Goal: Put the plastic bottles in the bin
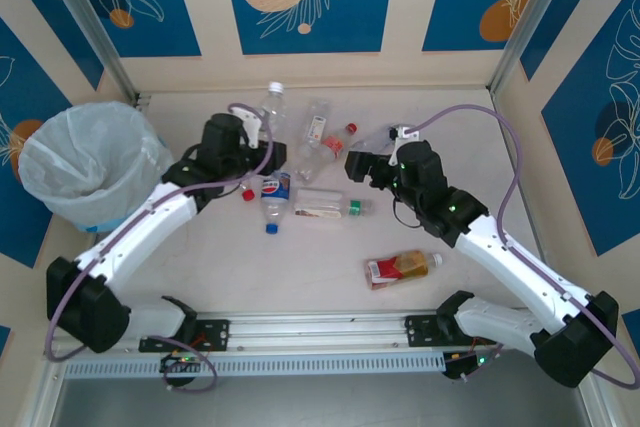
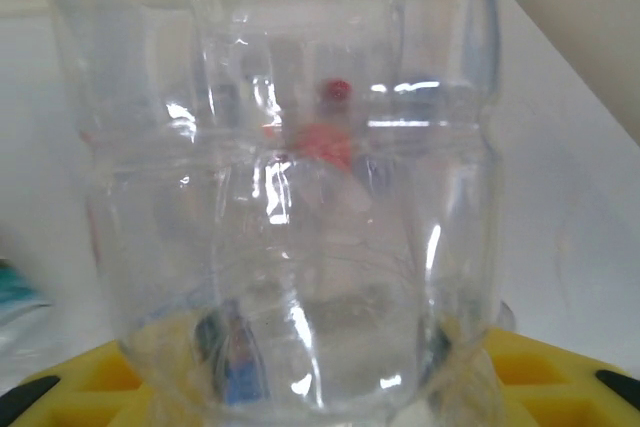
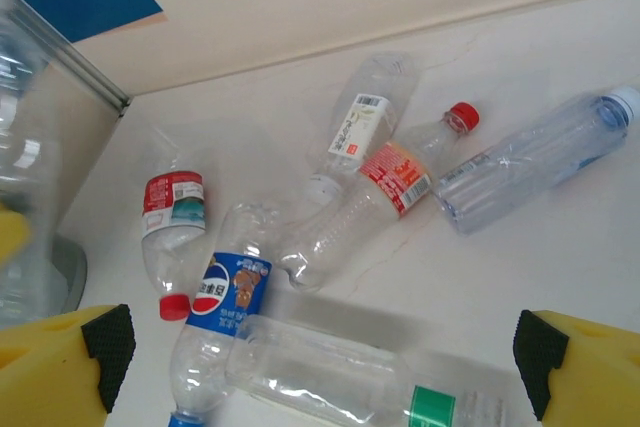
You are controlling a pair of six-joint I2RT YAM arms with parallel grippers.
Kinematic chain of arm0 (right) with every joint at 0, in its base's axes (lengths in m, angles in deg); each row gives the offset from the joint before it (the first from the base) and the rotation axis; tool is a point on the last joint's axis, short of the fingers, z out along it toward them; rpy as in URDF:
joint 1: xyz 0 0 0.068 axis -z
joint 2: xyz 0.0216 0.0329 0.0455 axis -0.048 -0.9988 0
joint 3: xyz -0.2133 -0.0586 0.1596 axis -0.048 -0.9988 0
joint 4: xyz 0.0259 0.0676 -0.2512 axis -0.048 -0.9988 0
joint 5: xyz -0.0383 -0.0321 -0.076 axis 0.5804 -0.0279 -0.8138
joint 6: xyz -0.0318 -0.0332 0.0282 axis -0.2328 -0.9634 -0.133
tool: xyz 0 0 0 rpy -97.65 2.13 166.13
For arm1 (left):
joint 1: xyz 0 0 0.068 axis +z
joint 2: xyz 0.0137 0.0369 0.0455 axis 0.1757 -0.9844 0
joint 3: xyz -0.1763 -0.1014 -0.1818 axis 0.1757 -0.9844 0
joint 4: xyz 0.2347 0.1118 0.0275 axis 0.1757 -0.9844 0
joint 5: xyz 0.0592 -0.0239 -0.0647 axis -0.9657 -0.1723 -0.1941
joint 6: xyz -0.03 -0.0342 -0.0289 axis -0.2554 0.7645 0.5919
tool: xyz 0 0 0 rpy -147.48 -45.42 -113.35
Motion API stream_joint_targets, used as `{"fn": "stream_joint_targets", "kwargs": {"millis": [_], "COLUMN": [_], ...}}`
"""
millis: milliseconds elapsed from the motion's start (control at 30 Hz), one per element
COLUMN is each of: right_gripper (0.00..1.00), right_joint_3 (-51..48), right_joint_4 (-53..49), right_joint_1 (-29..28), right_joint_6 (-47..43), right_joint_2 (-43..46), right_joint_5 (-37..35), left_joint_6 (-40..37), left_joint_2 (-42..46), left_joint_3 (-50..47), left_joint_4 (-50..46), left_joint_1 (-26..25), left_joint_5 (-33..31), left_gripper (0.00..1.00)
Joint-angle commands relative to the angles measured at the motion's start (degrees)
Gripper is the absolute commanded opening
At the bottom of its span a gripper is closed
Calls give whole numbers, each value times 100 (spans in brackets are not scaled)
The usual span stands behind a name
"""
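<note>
Bin (image 1: 45, 182): it is standing at the far left of the table (image 1: 200, 267), bag-lined, well apart from every bottle.
Left gripper (image 1: 268, 147): I am clamping its yellow pads (image 2: 90, 382) on the white-capped clear bottle (image 1: 270, 112), which is held up in the air, right of the bin. Its ribbed body is crowding my wrist camera.
In the way, left: my own left forearm (image 1: 150, 217) is lying between bin and heap, and its wrist is covering most of the short red-labelled bottle (image 3: 170, 222), leaving the red cap poking out.
Heap: the Pepsi bottle (image 1: 275, 192) is lying just beside that one, blue cap toward me. The green-labelled bottle (image 1: 322, 204) is lying just beside it on the right. Behind them the white-labelled bottle (image 1: 316, 130) and the long red-capped bottle (image 1: 333, 147) are lying side by side, touching.
Right gripper (image 1: 358, 162): I am holding it wide and empty above the heap's right edge, its pads (image 3: 60, 357) spread either side of the green-labelled bottle.
Behind it: a bluish clear bottle (image 3: 530, 162) is lying just right of the long red-capped bottle.
Near right: the amber-filled bottle (image 1: 402, 269) is lying alone, well apart from the heap.
</note>
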Motion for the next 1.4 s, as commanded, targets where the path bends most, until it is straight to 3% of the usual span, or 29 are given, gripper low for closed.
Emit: {"fn": "stream_joint_targets", "kwargs": {"millis": [0,133,300,600,800,933,1133,1267,1367], "right_gripper": [100,100,99,100,100,100,100,100,100], "right_joint_3": [39,49,49,196,234,234,242,242,217], "right_joint_4": [423,489,525,604,607,589,526,456,429], "right_joint_1": [39,48,64,83,83,83,92,92,92], "right_joint_6": [-105,-75,-43,-95,-114,-86,-146,-140,-92], "right_joint_2": [-90,-182,-256,-501,-582,-591,-539,-512,-495], "right_joint_5": [87,181,229,360,376,343,278,250,242], "left_joint_6": [-473,-653,-1202,-1935,-1715,-1415,-871,-582,-466], "left_joint_2": [473,722,1021,1125,1156,1097,1059,1064,1037], "left_joint_3": [428,730,879,571,474,267,-126,-271,-253], "left_joint_4": [-663,-930,-848,226,551,512,451,372,238], "left_joint_1": [398,979,1362,2137,2883,3188,3696,3773,3780], "left_joint_5": [-745,-1244,-2044,-3750,-3561,-3817,-3718,-3722,-3683], "left_gripper": [49,49,49,48,48,49,50,60,77]}}
